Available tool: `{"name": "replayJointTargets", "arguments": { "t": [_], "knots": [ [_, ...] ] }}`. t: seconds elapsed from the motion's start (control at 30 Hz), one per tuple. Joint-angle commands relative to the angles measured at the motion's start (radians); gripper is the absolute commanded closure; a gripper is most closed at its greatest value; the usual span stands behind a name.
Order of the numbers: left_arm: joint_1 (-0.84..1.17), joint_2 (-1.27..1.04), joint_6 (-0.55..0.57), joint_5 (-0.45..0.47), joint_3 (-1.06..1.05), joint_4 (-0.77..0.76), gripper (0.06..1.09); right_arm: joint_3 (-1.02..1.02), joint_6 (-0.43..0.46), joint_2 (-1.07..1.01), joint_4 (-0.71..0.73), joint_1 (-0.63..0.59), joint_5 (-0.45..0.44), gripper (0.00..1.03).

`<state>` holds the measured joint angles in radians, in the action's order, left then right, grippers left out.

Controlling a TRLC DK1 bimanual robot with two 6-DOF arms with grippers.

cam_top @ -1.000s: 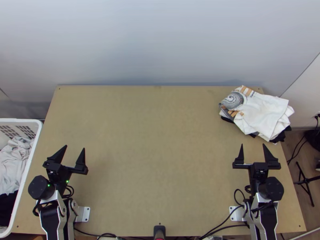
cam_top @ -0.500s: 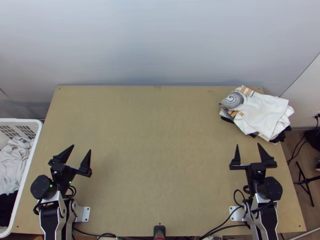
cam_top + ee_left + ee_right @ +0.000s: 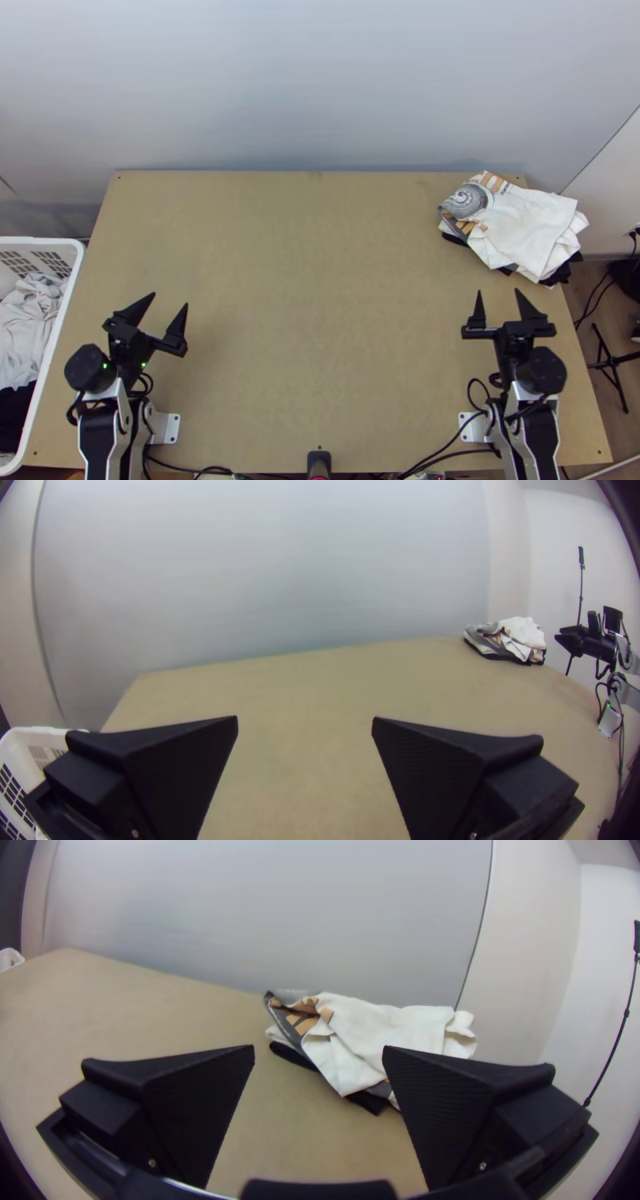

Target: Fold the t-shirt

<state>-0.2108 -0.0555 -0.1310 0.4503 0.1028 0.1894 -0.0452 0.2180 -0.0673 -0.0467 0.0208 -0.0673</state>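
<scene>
My left gripper [image 3: 170, 300] is parted wide with nothing caught in it, and my right gripper [image 3: 498, 290] is just as released and empty-handed. The white cotton t-shirt with the grey spiral print and orange patches [image 3: 532, 232] lies ahead of my right gripper and off to its outer side, well apart from its tips. It is folded, its edges uneven, on top of some dark cloth [image 3: 560, 274], and seems to overhang the light wooden table [image 3: 320, 280]. Just outward of my left gripper, the white plastic basket [image 3: 40, 241] holds a crumpled pale grey garment [image 3: 28, 320].

I take this for a pause between folds: either that shirt is finished, or the folding is yet to begin. If another is due, I'd want my left gripper over the basket, pinching one layer to lift out and spread before me.
</scene>
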Motion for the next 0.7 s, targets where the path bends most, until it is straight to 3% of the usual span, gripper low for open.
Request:
{"name": "replayJointTargets", "arguments": {
  "t": [0.0,0.1,0.17,0.37,0.57,0.67],
  "knots": [
    [0.004,-0.193,-0.041,-0.002,0.169,-0.036,0.1,-0.131,0.029,-0.028,-0.093,-0.019,-0.003,0.13],
    [-0.058,-0.334,-0.052,-0.001,0.304,-0.022,0.1,-0.257,0.034,-0.112,-0.174,-0.022,-0.002,0.13],
    [-0.119,-0.438,-0.053,-0.001,0.414,0.028,0.1,-0.361,0.023,-0.201,-0.228,-0.032,-0.002,0.08],
    [-0.395,-0.688,-0.082,-0.007,0.755,0.318,0.11,-0.734,-0.037,-0.519,-0.501,-0.047,0.0,0.04],
    [-0.756,-0.891,-0.38,-0.081,0.899,0.676,0.11,-1.073,-0.095,-0.81,-0.797,-0.059,-0.043,0.04],
    [-0.969,-1.006,-0.578,-0.15,0.868,0.682,0.11,-1.18,-0.117,-0.904,-0.891,-0.067,-0.04,0.05]
  ]
}}
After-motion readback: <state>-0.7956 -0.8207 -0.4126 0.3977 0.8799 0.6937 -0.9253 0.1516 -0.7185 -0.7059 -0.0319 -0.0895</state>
